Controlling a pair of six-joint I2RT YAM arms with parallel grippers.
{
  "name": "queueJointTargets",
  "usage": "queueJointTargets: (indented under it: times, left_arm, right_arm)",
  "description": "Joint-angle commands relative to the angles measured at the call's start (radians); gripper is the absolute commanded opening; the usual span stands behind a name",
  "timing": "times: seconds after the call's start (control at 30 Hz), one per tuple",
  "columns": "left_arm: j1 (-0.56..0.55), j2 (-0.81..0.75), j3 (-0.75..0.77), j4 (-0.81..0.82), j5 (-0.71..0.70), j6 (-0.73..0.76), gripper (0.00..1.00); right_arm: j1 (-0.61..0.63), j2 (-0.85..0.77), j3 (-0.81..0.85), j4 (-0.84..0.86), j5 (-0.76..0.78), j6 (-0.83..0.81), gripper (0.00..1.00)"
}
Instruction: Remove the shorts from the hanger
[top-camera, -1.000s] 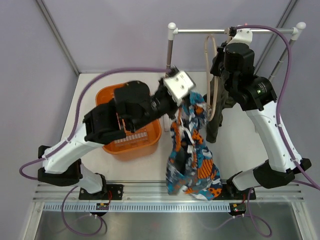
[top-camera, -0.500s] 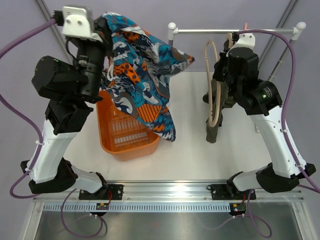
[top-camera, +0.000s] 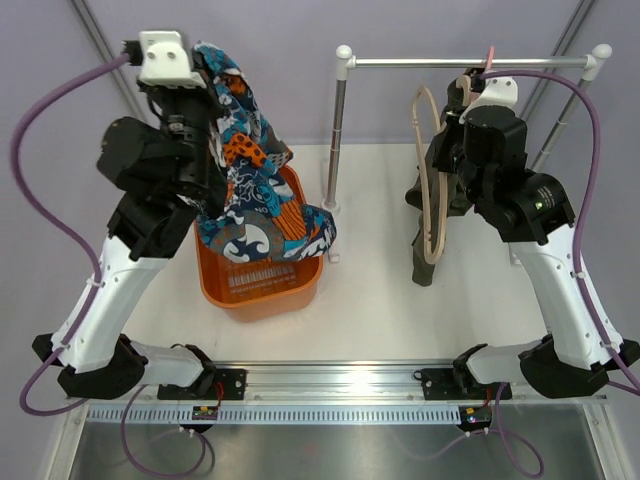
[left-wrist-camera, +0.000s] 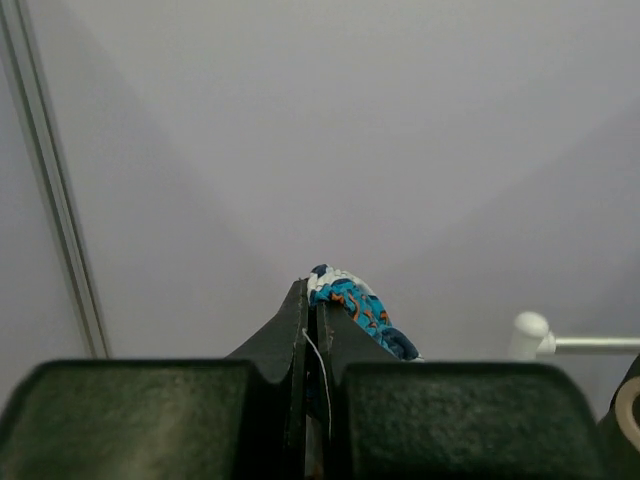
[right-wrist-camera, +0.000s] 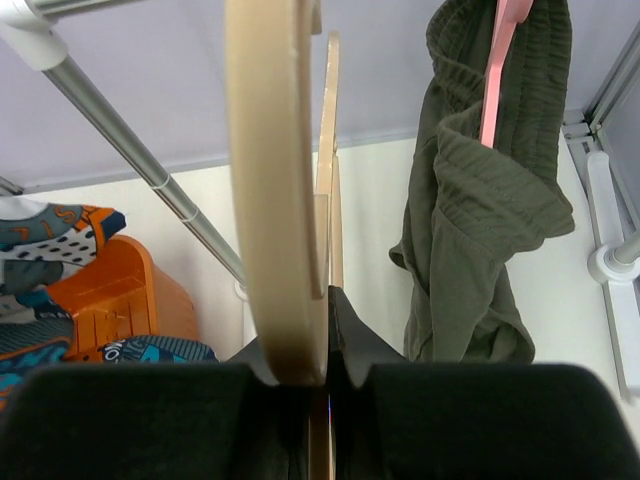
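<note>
The patterned blue, orange and white shorts (top-camera: 245, 175) hang from my left gripper (top-camera: 205, 60), raised high at the back left, and trail down above the orange basket (top-camera: 262, 290). In the left wrist view the gripper (left-wrist-camera: 312, 300) is shut on a fold of the shorts (left-wrist-camera: 355, 305). My right gripper (top-camera: 441, 140) is shut on the bare wooden hanger (top-camera: 428, 170), which is held off the rail (top-camera: 470, 62). In the right wrist view the hanger (right-wrist-camera: 275, 190) stands between the closed fingers (right-wrist-camera: 350, 330).
Olive green shorts (top-camera: 432, 235) hang on a pink hanger (right-wrist-camera: 500, 70) on the rail, to the right of the wooden hanger. The rail's left post (top-camera: 335, 130) stands just right of the basket. Frame bars run along the back corners.
My left arm has swung from the table's middle up to the back left, carrying the shorts off the hanger; they now hang higher, above the basket. The right arm has barely moved.
</note>
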Motion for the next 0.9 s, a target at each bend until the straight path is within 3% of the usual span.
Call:
queueJointTargets:
  times: [0.0,0.1,0.27,0.37,0.5,0.63,0.7,0.77,0.87]
  left_arm:
    - [0.038,-0.060,-0.191,0.068,-0.013,-0.121,0.00]
    - [0.078,-0.111,-0.315,0.042,-0.016,-0.251,0.00]
    - [0.139,-0.159,-0.663,-0.065,0.012,-0.527,0.00]
    - [0.208,-0.116,-0.845,-0.114,0.107,-0.818,0.00]
    - [0.280,-0.016,-1.030,-0.093,0.272,-1.029,0.00]
    - [0.311,0.048,-1.141,-0.041,0.346,-1.143,0.00]
    - [0.311,0.051,-1.173,-0.033,0.355,-1.180,0.12]
    - [0.311,0.045,-1.191,-0.029,0.360,-1.204,0.13]
    - [0.316,-0.011,-1.225,-0.036,0.348,-1.226,0.27]
  right_arm:
    - [-0.007,-0.033,-0.031,0.041,-0.013,0.003,0.00]
    - [-0.007,-0.045,-0.057,0.041,-0.008,0.003,0.00]
    - [-0.007,-0.067,-0.092,0.052,-0.011,0.007,0.00]
    - [-0.007,-0.073,-0.118,0.052,-0.011,0.007,0.00]
    - [-0.007,-0.074,-0.120,0.055,-0.013,0.004,0.00]
    - [-0.007,-0.064,-0.095,0.041,-0.022,-0.005,0.00]
    - [-0.007,-0.064,-0.094,0.041,-0.030,-0.011,0.00]
    - [-0.006,-0.067,-0.098,0.043,-0.039,-0.022,0.00]
    - [-0.007,-0.070,-0.104,0.038,-0.048,-0.026,0.00]
